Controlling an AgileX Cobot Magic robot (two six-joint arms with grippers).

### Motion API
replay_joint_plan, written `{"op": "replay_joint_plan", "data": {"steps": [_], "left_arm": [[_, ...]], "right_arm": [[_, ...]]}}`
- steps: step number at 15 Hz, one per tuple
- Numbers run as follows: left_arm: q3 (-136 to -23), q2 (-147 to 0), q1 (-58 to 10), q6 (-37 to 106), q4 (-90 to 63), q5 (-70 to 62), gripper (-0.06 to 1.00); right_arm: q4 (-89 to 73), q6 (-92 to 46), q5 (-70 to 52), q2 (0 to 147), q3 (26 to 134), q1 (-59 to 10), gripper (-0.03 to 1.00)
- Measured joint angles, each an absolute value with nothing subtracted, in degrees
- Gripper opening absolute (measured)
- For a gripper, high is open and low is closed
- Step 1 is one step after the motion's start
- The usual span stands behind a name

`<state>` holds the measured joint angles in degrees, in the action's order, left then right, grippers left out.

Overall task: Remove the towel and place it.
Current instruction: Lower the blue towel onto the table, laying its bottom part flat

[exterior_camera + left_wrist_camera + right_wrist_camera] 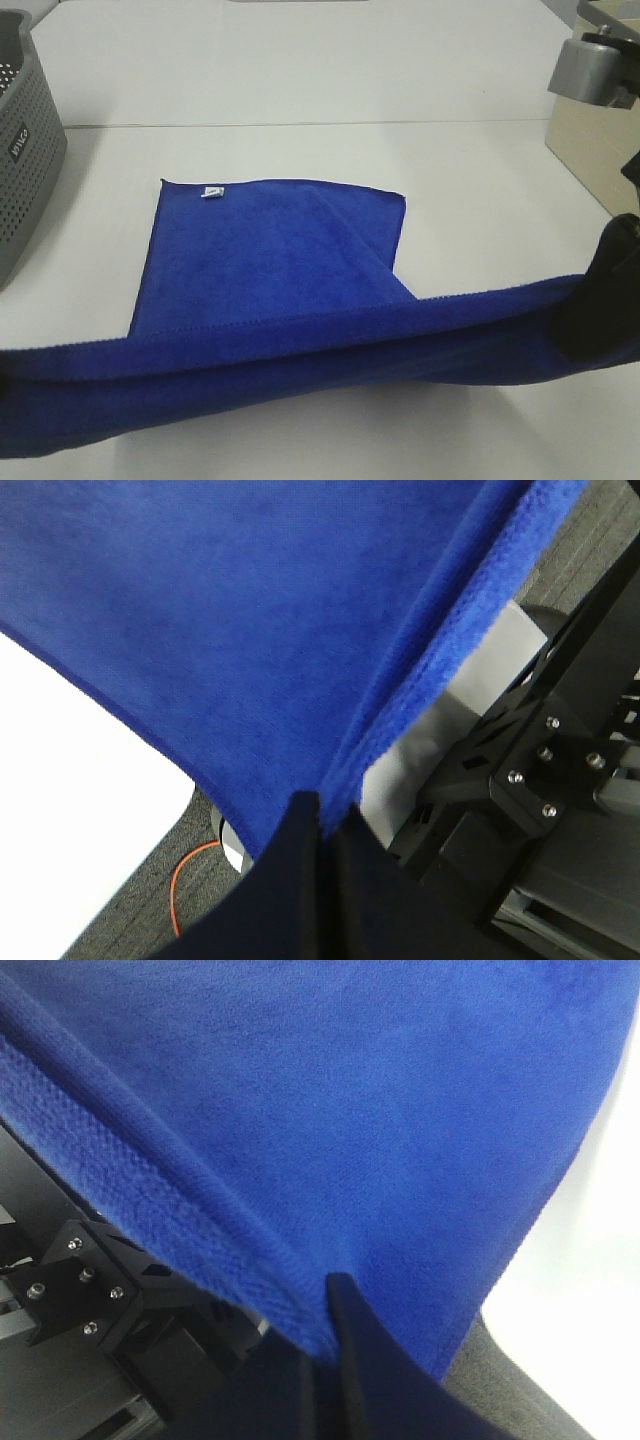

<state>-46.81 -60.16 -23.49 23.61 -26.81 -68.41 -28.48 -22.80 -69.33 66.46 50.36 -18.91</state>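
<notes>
The towel (270,260) hangs stretched across the lower part of the exterior frame. Its near hem is lifted into a taut band from the lower left edge to the right edge, while its far half lies flat on the white table (480,200) at centre, with the white tag (210,193) by the far left corner.

The left gripper (318,805) is clenched on one end of that hem, and the right gripper (325,1285) is clenched on the other. Each bites only a narrow strip of cloth right at the stitched border.

That shallow bite looks like the main risk: if the arms draw further apart, or one rises faster than the other, the hem could slide out of a pinch and that end would drop. The part resting on the table may also drag and fold under itself as it comes off, so the towel could land creased. A sweep toward the upper left could brush the grey perforated basket (25,170)
</notes>
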Motion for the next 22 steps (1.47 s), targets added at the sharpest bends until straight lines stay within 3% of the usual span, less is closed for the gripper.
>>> {"op": "replay_joint_plan", "data": {"steps": [3, 10, 22], "left_arm": [[-40.7, -60.1, -28.5, 22.5, -26.8, -68.0, 0.00], [-31.2, -60.1, -28.8, 12.3, -33.2, -67.3, 0.00], [-31.1, -63.6, -28.8, 4.8, -30.6, -66.2, 0.00]], "right_arm": [[-30.8, -22.9, -69.4, 66.4, 45.2, -18.9, 0.02], [-36.2, -21.7, -69.6, 68.1, 35.5, -18.9, 0.02], [-37.5, -17.5, -69.6, 80.4, 35.2, -18.9, 0.02]]}}
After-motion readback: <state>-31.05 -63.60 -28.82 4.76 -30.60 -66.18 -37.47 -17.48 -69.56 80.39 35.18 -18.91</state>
